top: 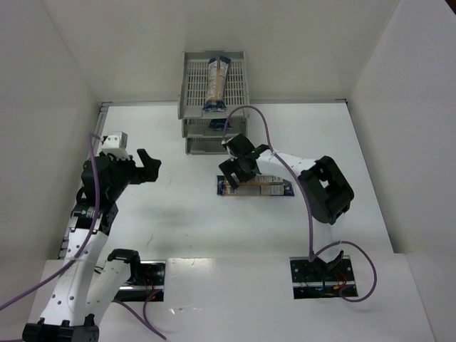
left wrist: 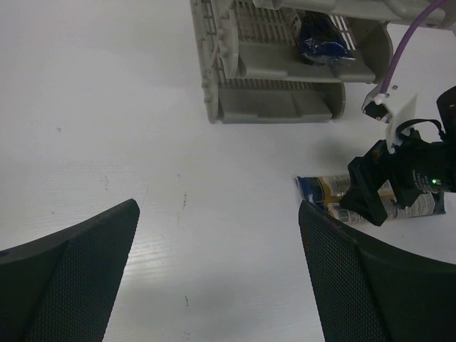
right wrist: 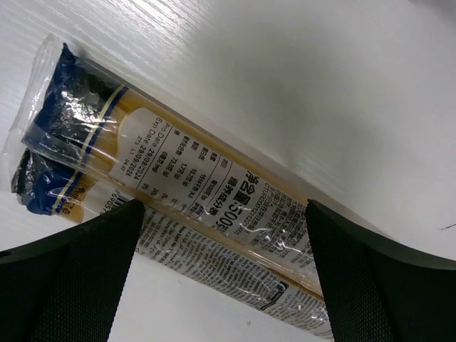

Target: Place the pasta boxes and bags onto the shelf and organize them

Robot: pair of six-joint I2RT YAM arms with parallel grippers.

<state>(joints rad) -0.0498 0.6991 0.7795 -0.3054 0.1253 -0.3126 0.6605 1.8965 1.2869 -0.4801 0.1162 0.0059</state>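
The grey three-tier shelf (top: 191, 85) stands at the back of the table. One pasta pack (top: 216, 82) lies lengthwise on its top tray, and the blue end (left wrist: 324, 48) of another, on the middle tray, shows in the left wrist view. Two more packs lie side by side on the table (top: 267, 189); the right wrist view shows them close up, one (right wrist: 164, 153) beside the other (right wrist: 214, 249). My right gripper (top: 239, 162) hovers over their left end, open, its jaws straddling both packs (right wrist: 224, 278). Far to the left, my left gripper (top: 147, 167) is open with nothing between its fingers (left wrist: 217, 278).
White walls close the table in on the left, back and right. The right arm's purple cable (top: 267, 135) arcs over the table in front of the shelf (left wrist: 278, 71). The right gripper (left wrist: 385, 185) covers part of the two packs (left wrist: 320, 189) in the left wrist view.
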